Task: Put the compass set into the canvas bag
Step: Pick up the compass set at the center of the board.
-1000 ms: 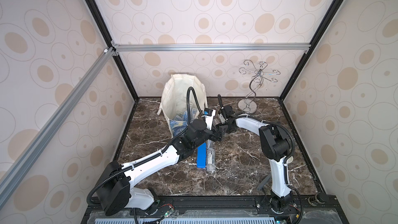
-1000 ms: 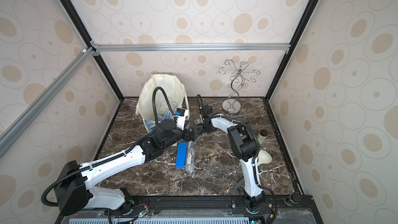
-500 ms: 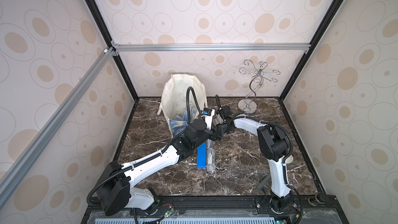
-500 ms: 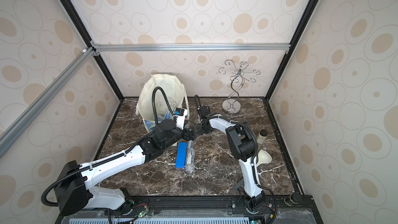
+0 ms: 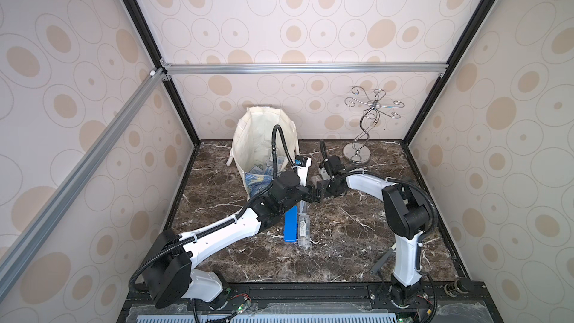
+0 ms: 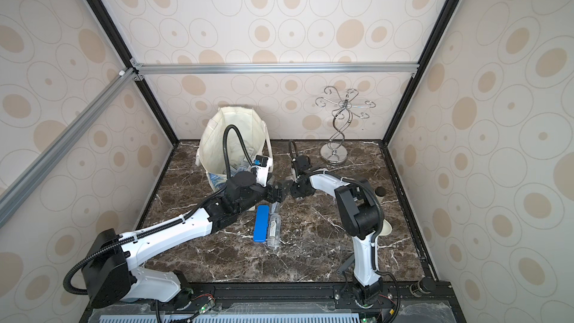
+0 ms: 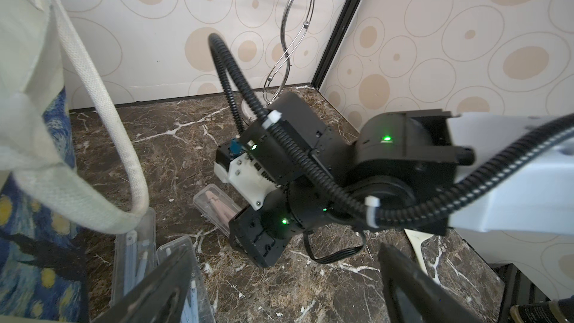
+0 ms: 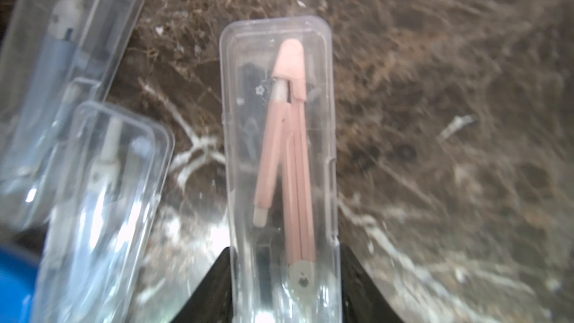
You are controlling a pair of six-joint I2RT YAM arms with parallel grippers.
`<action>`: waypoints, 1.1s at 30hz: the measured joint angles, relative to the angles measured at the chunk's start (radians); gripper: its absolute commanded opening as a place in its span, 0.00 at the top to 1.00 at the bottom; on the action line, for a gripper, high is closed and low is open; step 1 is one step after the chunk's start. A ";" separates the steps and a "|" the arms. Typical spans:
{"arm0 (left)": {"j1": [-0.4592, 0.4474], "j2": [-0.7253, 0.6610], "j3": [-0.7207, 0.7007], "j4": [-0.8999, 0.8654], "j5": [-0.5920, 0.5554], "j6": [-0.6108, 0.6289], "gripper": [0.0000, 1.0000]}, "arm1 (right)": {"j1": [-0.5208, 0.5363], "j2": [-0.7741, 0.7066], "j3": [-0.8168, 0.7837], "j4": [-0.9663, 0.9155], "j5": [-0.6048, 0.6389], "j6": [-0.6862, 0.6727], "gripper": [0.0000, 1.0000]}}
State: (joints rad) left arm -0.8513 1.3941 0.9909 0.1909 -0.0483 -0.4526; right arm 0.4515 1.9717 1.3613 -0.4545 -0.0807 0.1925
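**A:** Right claw [image 8: 285,278] is clamped on one end of the compass set [image 8: 279,150]. Left claw [image 7: 279,290] hangs wide open, empty.

**B:** It should lift straight up, clear the spare cases [image 8: 93,181], then drop it over the bag [image 5: 257,125] rim by the table's back edge.

**A:** Set's a clear box with a pink compass inside, near the back edge, just beside the bag. Probably slippery plastic.

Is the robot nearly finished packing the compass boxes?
Partly. A few packed cases already lie inside the canvas bag. The right gripper grips the pink compass case, not yet bagged. A blue case and clear cases wait on the table.
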 measured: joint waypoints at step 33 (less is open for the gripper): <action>0.054 0.294 0.303 -0.016 0.172 -0.224 0.06 | -0.049 -0.768 -0.369 0.045 -0.085 0.021 0.51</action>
State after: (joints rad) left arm -0.7971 1.6878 1.2934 0.1745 0.1234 -0.6762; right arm 0.4026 1.2041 0.9924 -0.4095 -0.1661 0.2138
